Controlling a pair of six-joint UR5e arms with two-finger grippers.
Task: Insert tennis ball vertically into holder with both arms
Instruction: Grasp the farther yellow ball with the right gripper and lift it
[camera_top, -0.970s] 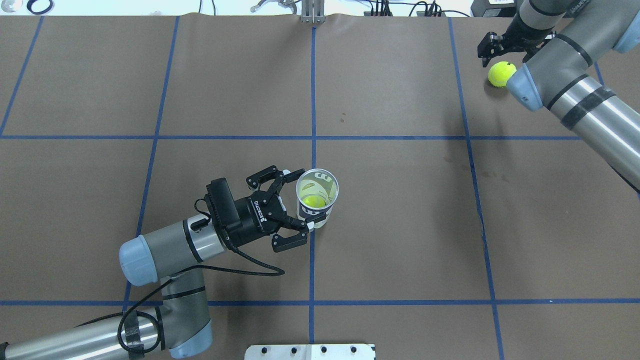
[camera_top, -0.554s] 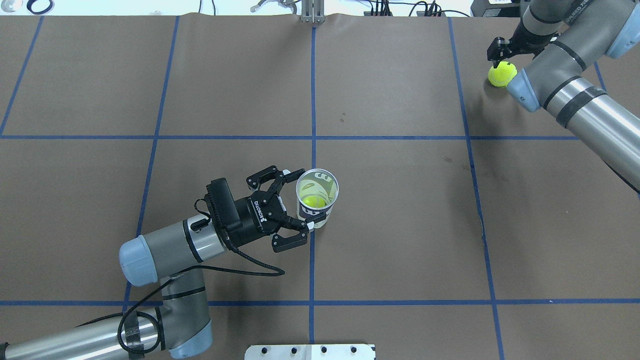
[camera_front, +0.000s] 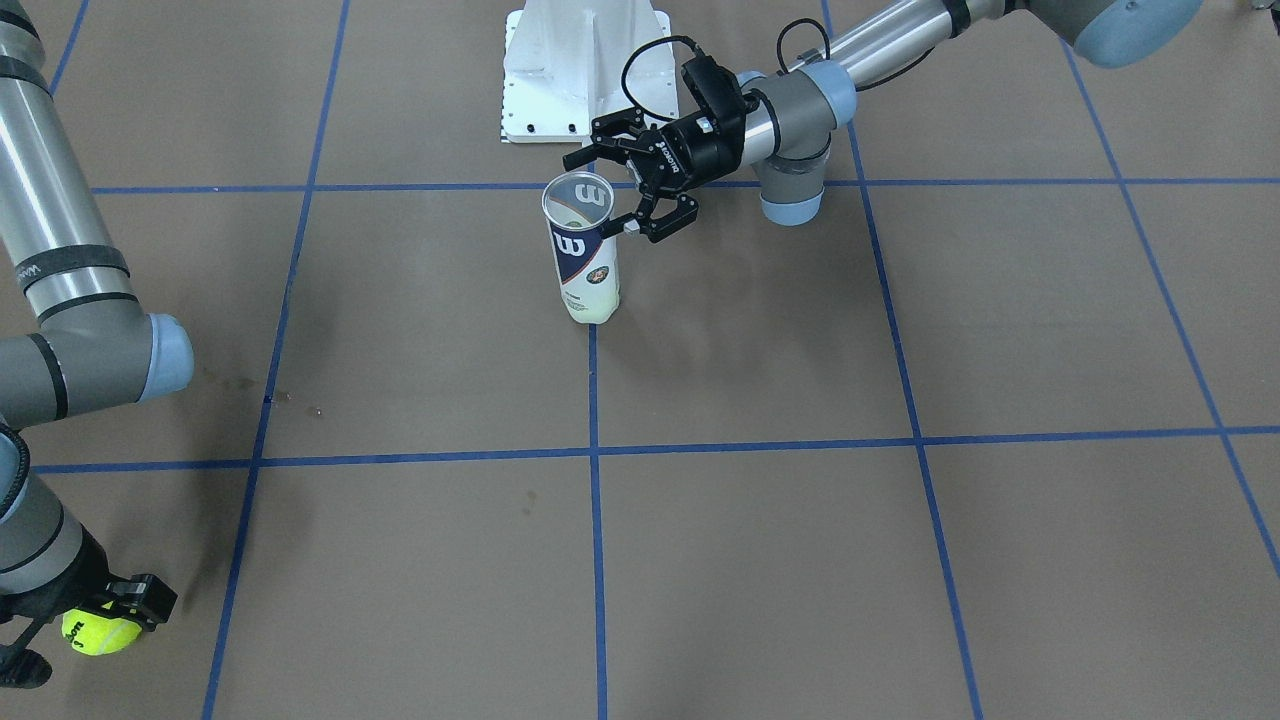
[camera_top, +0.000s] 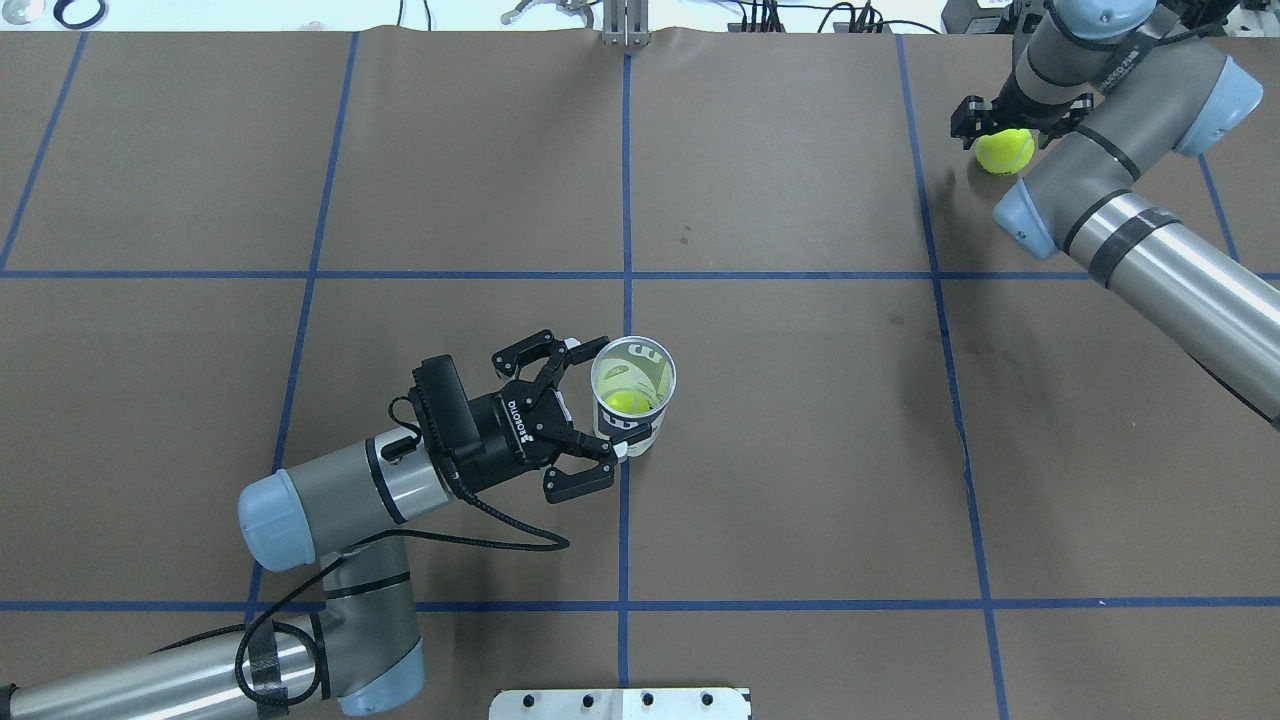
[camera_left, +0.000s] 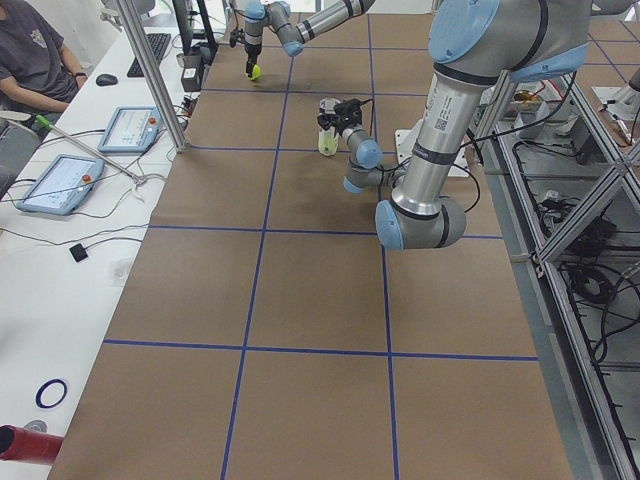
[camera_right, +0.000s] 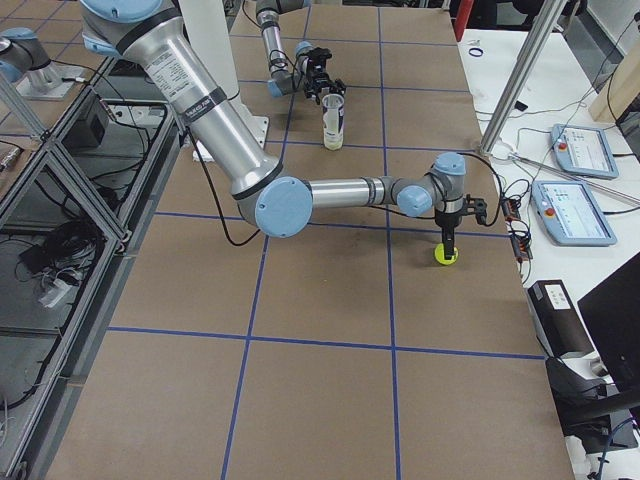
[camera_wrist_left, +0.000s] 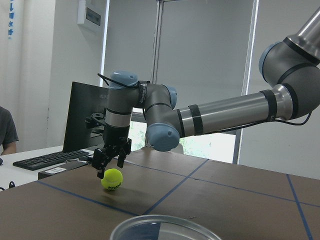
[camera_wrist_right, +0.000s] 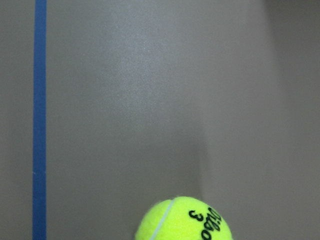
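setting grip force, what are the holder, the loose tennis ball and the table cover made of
holder: seemingly clear, glossy plastic; the ball inside shows through, and a printed navy-and-white label wraps it.
tennis ball: fuzzy matte yellow felt with a pale seam; core unseen.
table cover: matte brown sheet, probably paper, with blue tape-like lines.

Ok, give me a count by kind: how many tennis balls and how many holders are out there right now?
Holders: 1, the holder, standing upright
Tennis balls: 2, the ball inside it and the loose ball
Total: 3
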